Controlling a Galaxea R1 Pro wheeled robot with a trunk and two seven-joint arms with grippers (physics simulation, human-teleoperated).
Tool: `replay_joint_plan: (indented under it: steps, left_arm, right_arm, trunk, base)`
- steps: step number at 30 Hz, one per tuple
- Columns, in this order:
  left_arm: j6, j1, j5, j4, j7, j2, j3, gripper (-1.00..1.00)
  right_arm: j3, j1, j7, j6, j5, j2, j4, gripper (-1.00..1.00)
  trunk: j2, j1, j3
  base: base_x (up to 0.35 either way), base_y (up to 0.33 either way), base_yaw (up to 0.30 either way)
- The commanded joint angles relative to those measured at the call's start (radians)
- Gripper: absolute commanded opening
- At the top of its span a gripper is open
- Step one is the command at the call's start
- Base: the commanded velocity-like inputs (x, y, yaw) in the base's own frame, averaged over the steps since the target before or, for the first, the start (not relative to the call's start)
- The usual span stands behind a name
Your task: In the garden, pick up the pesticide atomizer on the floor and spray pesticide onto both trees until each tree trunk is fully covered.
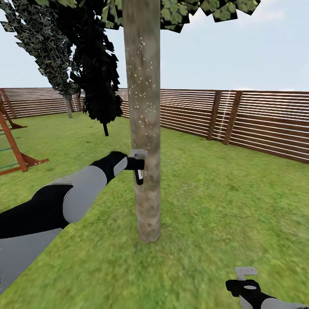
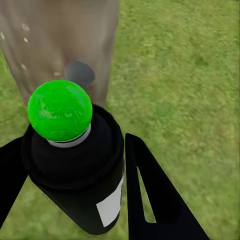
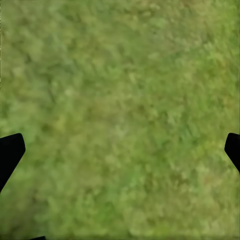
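Note:
In the head view a tree trunk (image 1: 143, 128) rises straight ahead on the garden lawn (image 1: 223, 206), its grey-brown bark dotted with white pesticide specks (image 1: 140, 88) mostly on the upper part. My left gripper (image 1: 138, 165) is shut on the pesticide atomizer (image 1: 139, 174) and holds it just in front of the trunk, not touching it. The left wrist view shows the atomizer's green dome (image 2: 60, 110) on its black body (image 2: 80, 170) between the black fingers (image 2: 155, 200), with the trunk (image 2: 50, 40) close behind. My right gripper (image 1: 245, 274) hangs low, open over bare grass (image 3: 120, 100).
A brown slatted fence (image 1: 257, 124) rings the lawn. A wooden playset (image 1: 13, 150) stands at the left edge. A dark cypress-like column (image 1: 101, 86) and a leafy tree (image 1: 51, 51) stand behind the trunk on the left. Open grass lies to the right.

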Motion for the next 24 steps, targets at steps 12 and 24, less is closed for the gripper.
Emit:
replay_joint_plan:
  steps: [12,24]
  left_arm:
    - [0.046,0.038,0.006,-0.2,-0.003,0.0,-0.015,-1.0]
    - [0.138,0.037,0.003,-0.273,-0.008,0.0,-0.003,-1.0]
  right_arm:
    - [0.0,0.0,0.0,0.0,0.0,0.001,0.0,1.0]
    - [0.0,0.0,0.0,0.0,0.0,0.001,0.0,1.0]
  trunk:
    - [0.0,0.0,0.0]
    - [0.0,0.0,0.0]
  base:
    - [0.0,0.0,0.0]
    - [0.0,0.0,0.0]
